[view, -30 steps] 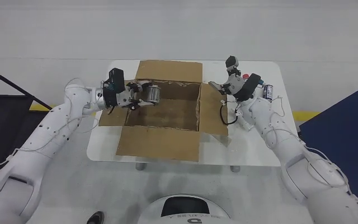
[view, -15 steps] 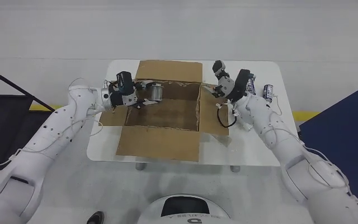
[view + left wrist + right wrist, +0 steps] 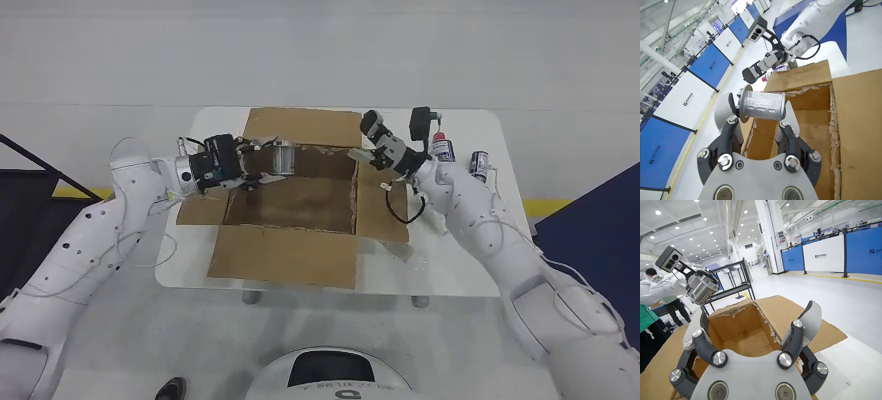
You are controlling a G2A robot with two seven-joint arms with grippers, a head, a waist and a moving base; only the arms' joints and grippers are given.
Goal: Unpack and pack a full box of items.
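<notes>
Cardboard box [image 3: 290,205], one, flaps lying open. Left gripper [image 3: 268,162] is clamping one metal spool [image 3: 283,160] above the box's left rim. Right gripper [image 3: 365,140] is hanging spread wide, carrying nothing, above the box's right rim. Two cans [image 3: 440,150] are sitting beyond the box's right flap.

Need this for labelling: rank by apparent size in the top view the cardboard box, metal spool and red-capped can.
1. cardboard box
2-3. metal spool and red-capped can: alike; spool is raised nearer the camera.
</notes>
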